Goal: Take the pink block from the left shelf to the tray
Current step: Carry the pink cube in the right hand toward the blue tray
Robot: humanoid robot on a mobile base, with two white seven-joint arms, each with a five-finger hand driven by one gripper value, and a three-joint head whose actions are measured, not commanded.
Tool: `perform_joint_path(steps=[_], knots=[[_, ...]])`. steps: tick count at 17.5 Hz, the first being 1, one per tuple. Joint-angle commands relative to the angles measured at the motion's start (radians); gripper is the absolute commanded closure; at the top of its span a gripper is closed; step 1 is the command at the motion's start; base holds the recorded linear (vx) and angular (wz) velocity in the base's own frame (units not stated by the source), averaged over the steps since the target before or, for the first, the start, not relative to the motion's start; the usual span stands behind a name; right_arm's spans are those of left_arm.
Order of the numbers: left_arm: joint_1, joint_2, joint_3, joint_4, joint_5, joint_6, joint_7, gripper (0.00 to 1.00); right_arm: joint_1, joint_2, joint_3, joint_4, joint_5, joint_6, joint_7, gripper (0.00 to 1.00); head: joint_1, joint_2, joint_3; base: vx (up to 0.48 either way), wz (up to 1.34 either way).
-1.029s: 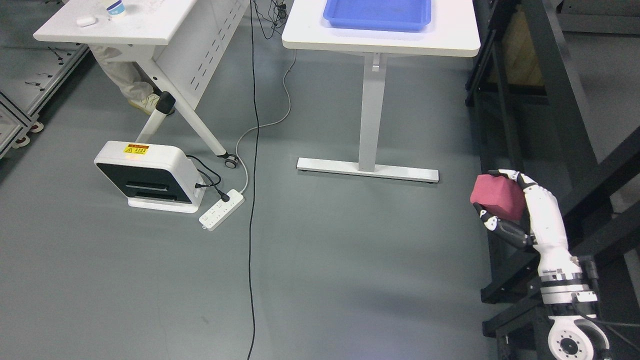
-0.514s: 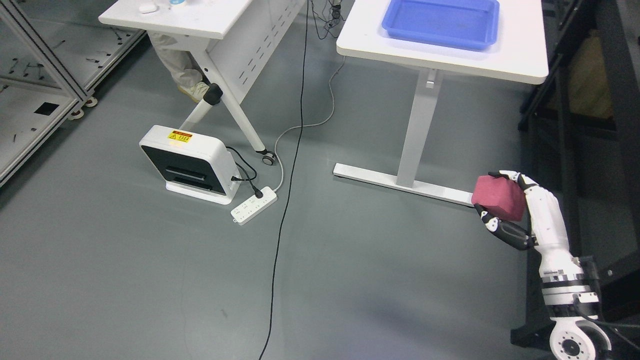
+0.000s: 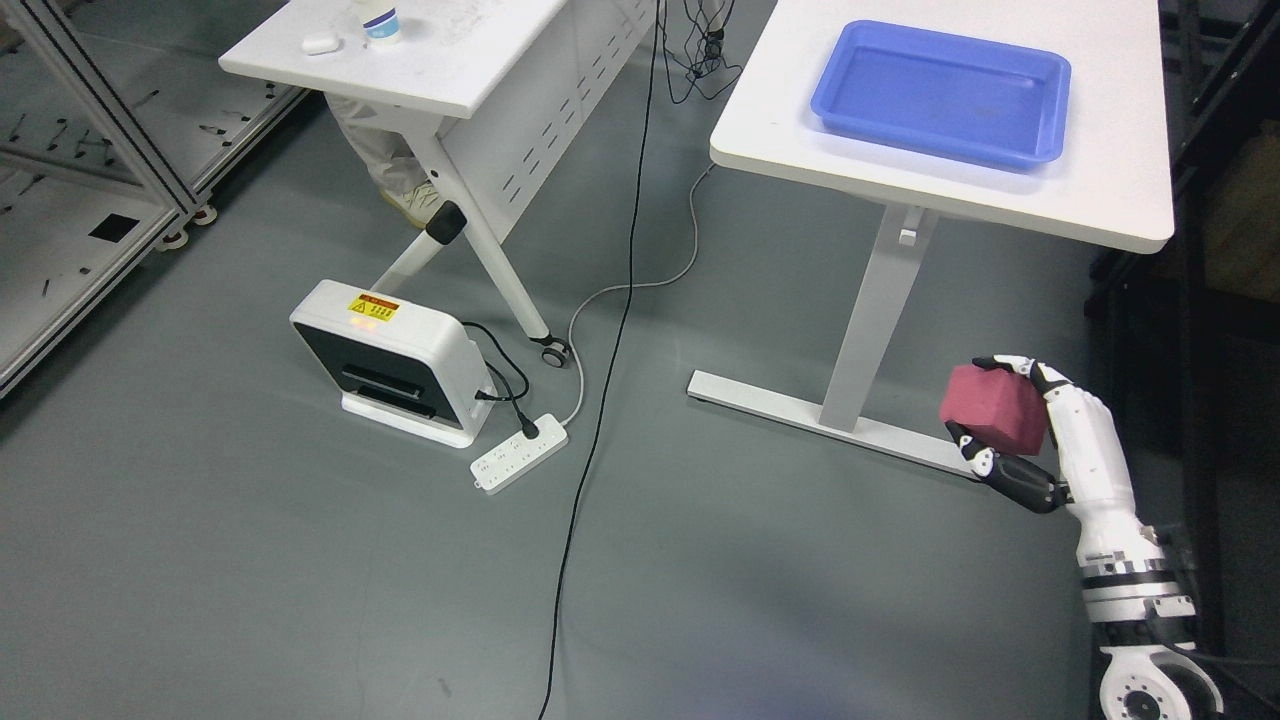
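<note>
The whole view is swinging round since the earlier frames: the white table (image 3: 1120, 215) and the blue tray (image 3: 1040, 150) on it are sliding from the top centre toward the upper right and showing more fully, while the right hand (image 3: 1010, 425) is keeping the same spot at the lower right, so it is the camera that is turning, not the things.

The right hand is gripping the pink block (image 3: 990, 405), its fingers (image 3: 1010, 364) curling over the top and its thumb pressing from below. The block is hanging in the air above the grey floor, in front of the table's foot and still short of the tabletop. The left hand is not showing.

The pick looks done, and the carry to the tray is in hand. The next move is calling for the base to close on the table and for the arm to carry the block past the table edge, over the tray's near rim, and only then loosen the fingers.

At the left, a white unit (image 3: 385, 365) and a power strip (image 3: 520, 452) are lying on the floor.
</note>
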Motion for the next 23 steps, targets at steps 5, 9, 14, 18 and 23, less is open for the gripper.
perform_joint_path(steps=[5,9,14,18,23], knots=[[0.009,0.017,0.0,0.0,-0.002,-0.001,0.001,0.0,0.01,0.008,0.002,-0.001,-0.002,0.006,0.001,0.97,0.0,0.0,0.0,0.322,-0.14],[0.009,0.017,0.0,0.0,-0.002,-0.001,0.001,0.0,0.025,0.009,-0.002,0.0,0.0,0.005,-0.001,0.96,0.0,0.0,0.0,0.326,-0.08],[0.009,0.017,0.0,0.0,-0.002,-0.001,0.001,0.0,0.019,0.032,-0.001,0.001,-0.002,0.003,-0.004,0.96,0.0,0.0,0.0,0.32,-0.07],[0.009,0.017,0.0,0.0,-0.002,-0.001,0.001,0.0,0.009,0.047,0.004,0.001,-0.002,0.008,-0.001,0.96,0.0,0.0,0.0,0.289,-0.07],[0.009,0.017,0.0,0.0,-0.002,-0.001,0.001,0.0,0.007,0.047,0.02,0.001,0.0,0.008,0.021,0.96,0.0,0.0,0.0,0.249,-0.07]])
